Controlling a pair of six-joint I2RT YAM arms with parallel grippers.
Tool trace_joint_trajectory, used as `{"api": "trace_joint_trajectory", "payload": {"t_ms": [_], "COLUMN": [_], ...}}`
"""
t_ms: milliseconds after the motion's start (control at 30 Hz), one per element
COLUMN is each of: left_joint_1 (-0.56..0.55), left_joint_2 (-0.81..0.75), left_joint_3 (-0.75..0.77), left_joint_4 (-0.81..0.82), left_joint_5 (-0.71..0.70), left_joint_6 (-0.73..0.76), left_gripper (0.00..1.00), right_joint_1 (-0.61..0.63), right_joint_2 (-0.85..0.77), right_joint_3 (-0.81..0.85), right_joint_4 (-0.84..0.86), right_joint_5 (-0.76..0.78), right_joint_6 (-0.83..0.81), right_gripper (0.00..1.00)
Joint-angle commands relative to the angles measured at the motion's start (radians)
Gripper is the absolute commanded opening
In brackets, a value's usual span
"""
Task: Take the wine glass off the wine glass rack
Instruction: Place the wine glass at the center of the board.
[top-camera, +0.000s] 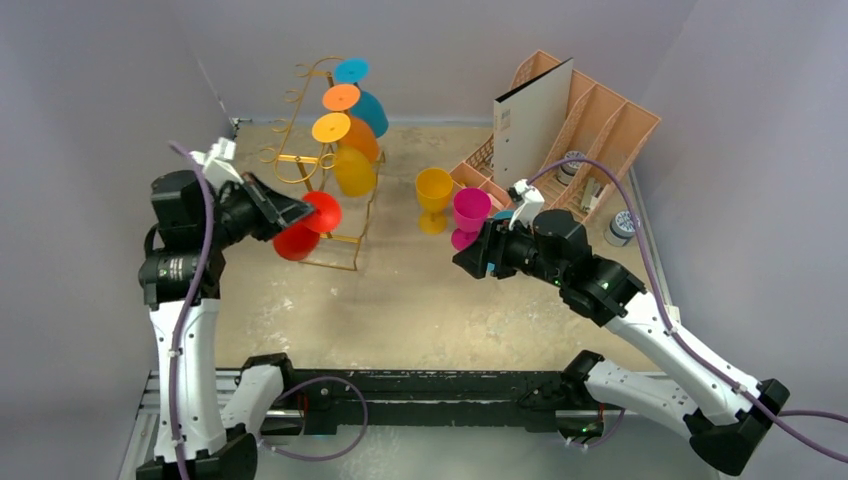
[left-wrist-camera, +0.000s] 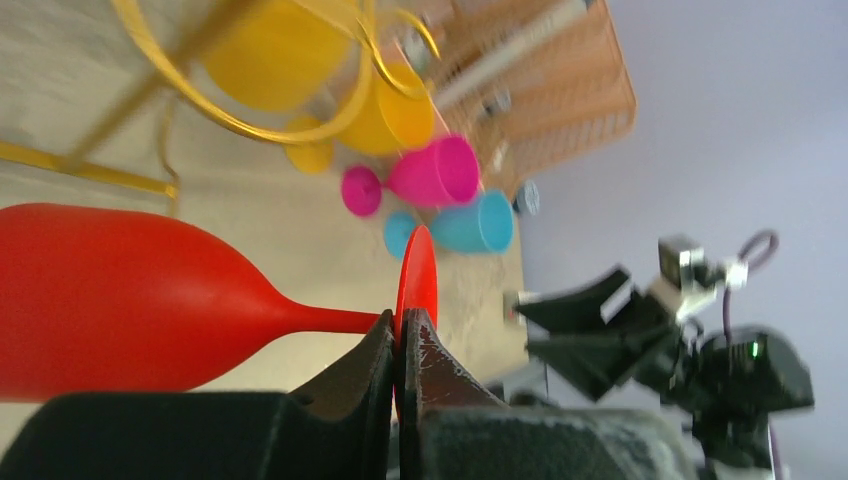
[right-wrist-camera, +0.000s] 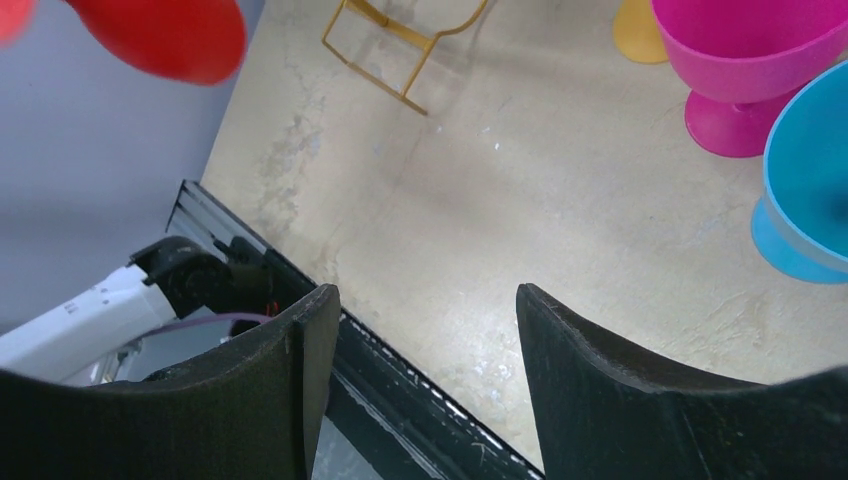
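The gold wire wine glass rack stands at the back left, with teal, orange and yellow glasses hanging on its arms. My left gripper is shut on the foot of a red wine glass, right where the stem joins it. It holds the glass upside down in the air by the rack's lower front. In the left wrist view the gripper pinches the red foot, and the bowl lies below the gold wire, apart from it. My right gripper is open and empty.
A yellow glass, a magenta glass and a teal glass stand on the table just beyond my right gripper. A peach slotted organiser with a white board stands at the back right. Grey walls close in on both sides.
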Motion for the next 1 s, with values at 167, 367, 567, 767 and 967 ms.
{"api": "trace_joint_trajectory", "payload": {"t_ms": [167,367,567,767,967], "left_joint_1": [-0.248,-0.451,-0.604,-0.654,-0.658], "left_joint_2": [0.001,0.018,0.065,0.088,0.101], "left_joint_3": [-0.19,-0.249,-0.269,-0.291,-0.288], "left_joint_4": [0.277,0.309,0.382,0.516,0.566], "left_joint_5": [0.424,0.294,0.157,0.138,0.146], "left_joint_6": [0.129,0.204,0.25,0.226,0.204], "left_gripper": [0.0,0.0,0.0,0.0,0.0], "right_joint_1": [-0.001,-0.002,-0.001,-0.002,-0.001], "right_joint_2": [0.007,0.071,0.059,0.079,0.118], "right_joint_3": [-0.052,-0.023,-0.074,-0.022,0.021], "right_joint_4": [0.203,0.32,0.504,0.473,0.437], "right_joint_5": [0.049,-0.084,-0.217,-0.35,-0.423], "right_joint_6": [0.129,0.143,0.215,0.185,0.179], "right_gripper": [0.68,0.68,0.68,0.66,0.64]}}
